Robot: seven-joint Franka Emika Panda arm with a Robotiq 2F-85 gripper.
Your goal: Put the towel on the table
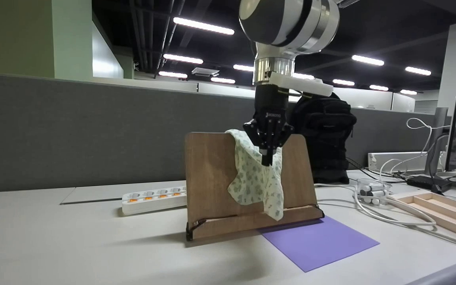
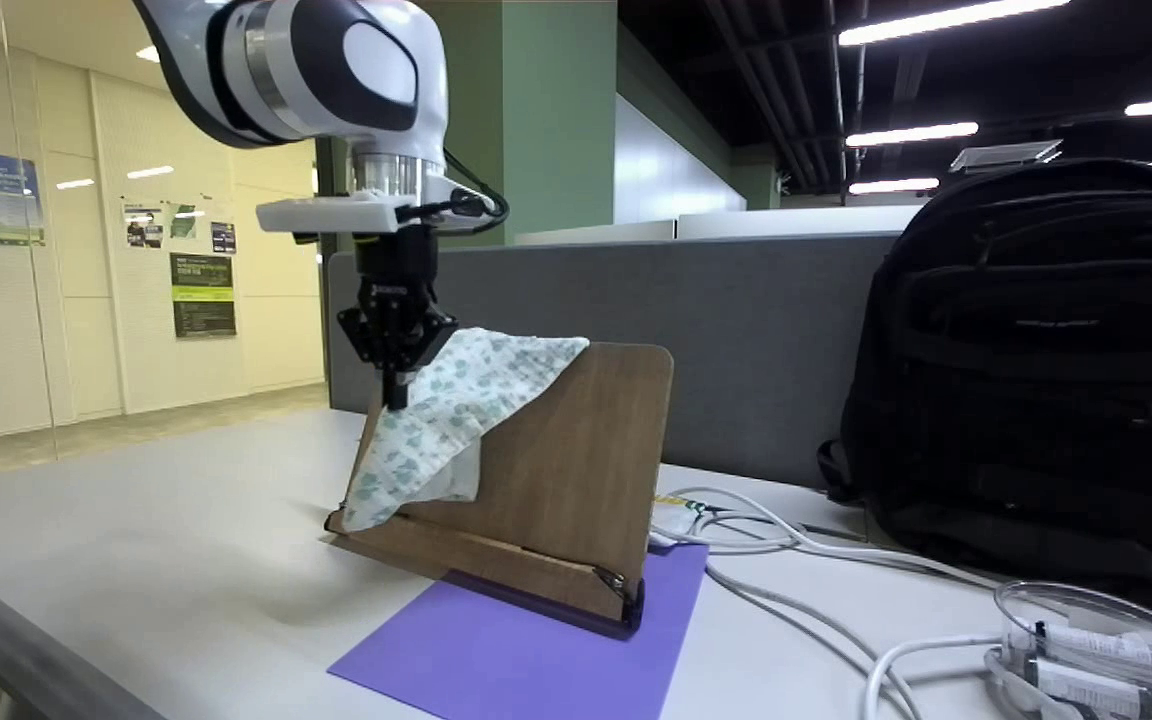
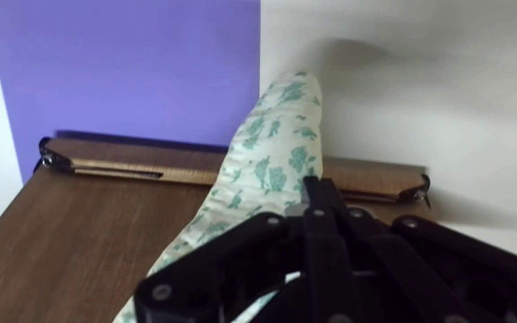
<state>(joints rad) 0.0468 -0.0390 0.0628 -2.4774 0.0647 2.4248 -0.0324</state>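
Toward the far edge of the desk (image 1: 73, 237), where a grey partition (image 1: 113, 134) rises, a wooden stand (image 1: 210, 170) tilts back with the towel (image 1: 251, 182) draped over its top and down its front. My end effector (image 1: 267, 159) is clenched before the stand, and I judge it has a fold of the towel pinched: the cloth juts forward at that spot, and its lower end dangles past the ledge (image 1: 228, 228), seemingly above the desk.

I expect something light, thin and limp, with nothing to break, so a firm squeeze should do no harm. Cloth like this ought not to slip much, though a shallow pinch near the side could lose it if the rest drags on the stand. The best hold, to my mind, is a thick gathered fold high on the front, since pulling there should free both halves together. How much hangs behind I cannot see.

Lifting before drawing away should spare the stand a tug that might tip it. Then I would lower the towel toward the desk's near edge, beside the purple sheet (image 1: 319, 245), letting the dangling end touch first.
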